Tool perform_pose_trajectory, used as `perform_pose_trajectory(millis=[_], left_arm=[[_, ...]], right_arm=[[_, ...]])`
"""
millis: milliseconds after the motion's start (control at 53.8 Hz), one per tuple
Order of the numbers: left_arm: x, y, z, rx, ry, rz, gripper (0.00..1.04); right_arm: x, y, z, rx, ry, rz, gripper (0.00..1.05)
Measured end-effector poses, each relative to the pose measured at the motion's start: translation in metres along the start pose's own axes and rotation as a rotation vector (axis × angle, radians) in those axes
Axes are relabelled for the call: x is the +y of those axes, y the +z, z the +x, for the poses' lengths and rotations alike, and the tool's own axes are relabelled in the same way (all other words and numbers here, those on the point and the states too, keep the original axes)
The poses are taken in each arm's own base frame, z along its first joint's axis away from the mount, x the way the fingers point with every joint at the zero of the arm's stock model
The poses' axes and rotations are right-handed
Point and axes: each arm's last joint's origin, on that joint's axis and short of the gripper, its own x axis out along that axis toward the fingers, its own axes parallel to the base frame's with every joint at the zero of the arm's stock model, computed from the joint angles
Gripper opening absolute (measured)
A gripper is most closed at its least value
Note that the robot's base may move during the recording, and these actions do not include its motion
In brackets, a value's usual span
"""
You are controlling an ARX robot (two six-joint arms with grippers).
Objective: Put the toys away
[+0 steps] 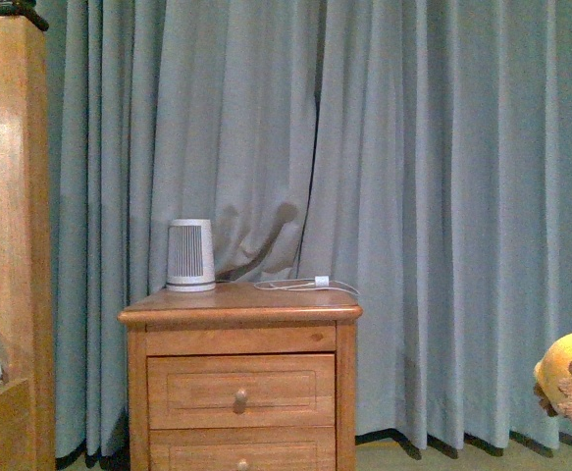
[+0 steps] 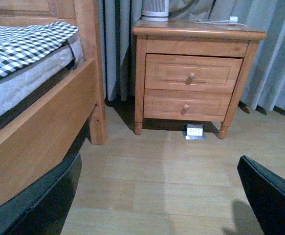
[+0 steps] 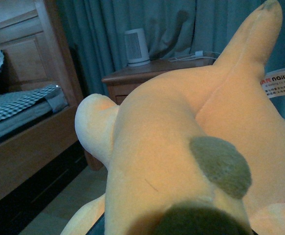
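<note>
Because it filled most of the right wrist view, the orange-yellow plush toy [image 3: 181,147] showed its long axis clearly. It ran from the lower centre of the frame up to a tapered tip in the upper right corner. A stubby limb stuck out at mid left and a grey-brown mark sat at lower right. A printed label [image 3: 279,81] was cut off by the right edge. In the front view only a rounded piece of it appeared, at the lower right edge.

The right hand lay beneath the plush, which it gripped. The left hand [image 2: 159,166] was spread wide and empty above the wooden floor [image 2: 181,191].

Beyond stood a two-drawer table [image 1: 266,308] carrying a white ribbed appliance [image 1: 190,255] and a white cable [image 1: 305,285]. Grey-blue curtains [image 1: 413,196] hung behind. A wooden bed frame [image 1: 16,245] with checked bedding [image 2: 20,44] ran off the left edge.
</note>
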Motion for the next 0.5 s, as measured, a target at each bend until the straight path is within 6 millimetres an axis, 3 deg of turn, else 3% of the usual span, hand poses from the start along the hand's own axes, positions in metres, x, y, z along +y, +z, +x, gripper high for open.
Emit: perform_pose_trajectory(millis=[501], left_arm=[[0.0, 0.0, 0.0, 0.0, 0.0, 0.0, 0.99]], right_arm=[[0.0, 0.0, 0.0, 0.0, 0.001, 0.0, 0.18]])
